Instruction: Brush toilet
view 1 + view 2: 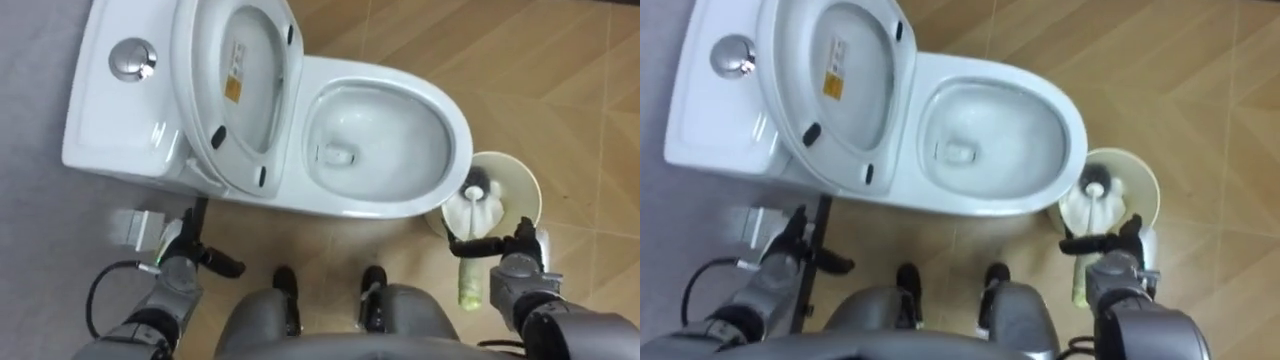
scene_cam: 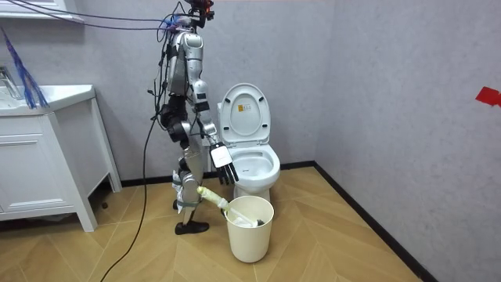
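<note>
Right robot hand (image 1: pixel 515 260) looks open above the brush (image 1: pixel 468 285) handle at the bucket (image 1: pixel 522 170); left robot hand (image 1: pixel 185 255) hangs released. We'd lift the head clear before swinging to the toilet bowl (image 1: pixel 456 130).

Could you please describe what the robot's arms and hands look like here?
Both forearms are rounded and silver-grey, with darker bands near the wrists. The left hand and right hand have slim black fingers. A black cable loops beside the left forearm, and a small white tag sits at the back of the left hand.
</note>
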Motion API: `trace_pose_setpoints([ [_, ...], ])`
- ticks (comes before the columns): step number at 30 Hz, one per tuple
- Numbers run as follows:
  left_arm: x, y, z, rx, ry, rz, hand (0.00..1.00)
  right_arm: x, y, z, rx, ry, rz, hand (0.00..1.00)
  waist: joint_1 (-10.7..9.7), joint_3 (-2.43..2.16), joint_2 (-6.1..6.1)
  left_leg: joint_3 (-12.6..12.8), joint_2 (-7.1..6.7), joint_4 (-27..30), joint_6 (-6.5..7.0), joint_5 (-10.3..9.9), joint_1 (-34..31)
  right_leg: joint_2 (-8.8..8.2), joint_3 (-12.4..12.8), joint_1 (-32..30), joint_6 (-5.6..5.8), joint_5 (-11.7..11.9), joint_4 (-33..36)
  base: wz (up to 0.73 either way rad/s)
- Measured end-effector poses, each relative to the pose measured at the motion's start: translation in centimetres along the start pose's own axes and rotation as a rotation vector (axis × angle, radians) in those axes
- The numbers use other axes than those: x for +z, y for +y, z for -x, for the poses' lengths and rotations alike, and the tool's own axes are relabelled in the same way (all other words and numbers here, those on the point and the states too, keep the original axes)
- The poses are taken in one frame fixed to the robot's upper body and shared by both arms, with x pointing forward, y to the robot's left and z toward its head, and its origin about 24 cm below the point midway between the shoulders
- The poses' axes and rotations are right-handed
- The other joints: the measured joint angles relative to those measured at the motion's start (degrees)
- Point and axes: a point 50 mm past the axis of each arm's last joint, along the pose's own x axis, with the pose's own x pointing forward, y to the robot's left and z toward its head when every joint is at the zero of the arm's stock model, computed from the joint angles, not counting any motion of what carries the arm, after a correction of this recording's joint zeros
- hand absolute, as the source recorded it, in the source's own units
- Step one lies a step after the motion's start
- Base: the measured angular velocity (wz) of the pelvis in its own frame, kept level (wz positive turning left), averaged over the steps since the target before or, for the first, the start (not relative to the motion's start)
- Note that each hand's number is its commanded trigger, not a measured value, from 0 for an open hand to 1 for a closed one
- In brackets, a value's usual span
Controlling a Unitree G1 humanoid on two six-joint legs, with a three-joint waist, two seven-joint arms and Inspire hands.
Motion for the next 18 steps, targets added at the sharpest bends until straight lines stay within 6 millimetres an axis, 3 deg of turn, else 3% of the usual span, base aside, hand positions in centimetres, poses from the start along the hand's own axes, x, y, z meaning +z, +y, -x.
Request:
trace_pose_setpoints([
  [5,2.9,0.2,-0.5,0.014,-0.081,0.001,0.00,0.6,-0.3,-0.2,-0.007,0.023,-0.058,0.00,0.1,0.35,-0.20,-0.2,-0.64,7.6,0.72,-0.5,-11.3,-1.70,0.0,-11.0,-0.80,-1.6,7.6,0.06],
  [10,4.0,0.7,-0.7,0.068,-0.109,0.032,0.00,1.3,-1.1,-0.6,-0.024,0.025,-0.054,0.00,0.3,0.43,-0.06,-0.1,-0.95,14.4,1.69,-1.2,-20.8,-2.98,0.4,-20.5,-0.95,-3.5,14.8,0.10],
  [14,5.1,1.3,-0.9,0.089,-0.122,0.108,0.00,3.2,-1.7,-0.9,-0.040,-0.004,-0.093,0.00,0.3,0.61,0.32,-0.5,-1.46,17.7,2.01,-1.0,-28.0,-3.95,0.5,-27.8,-1.12,-3.3,19.4,0.08],
  [18,7.0,1.7,-0.9,0.093,-0.180,0.145,0.00,4.6,-2.0,-1.1,-0.046,-0.033,-0.113,0.00,0.2,0.76,0.90,-0.6,-1.67,19.8,2.07,-0.8,-31.6,-4.37,0.7,-31.3,-1.37,-3.2,21.5,0.03],
])
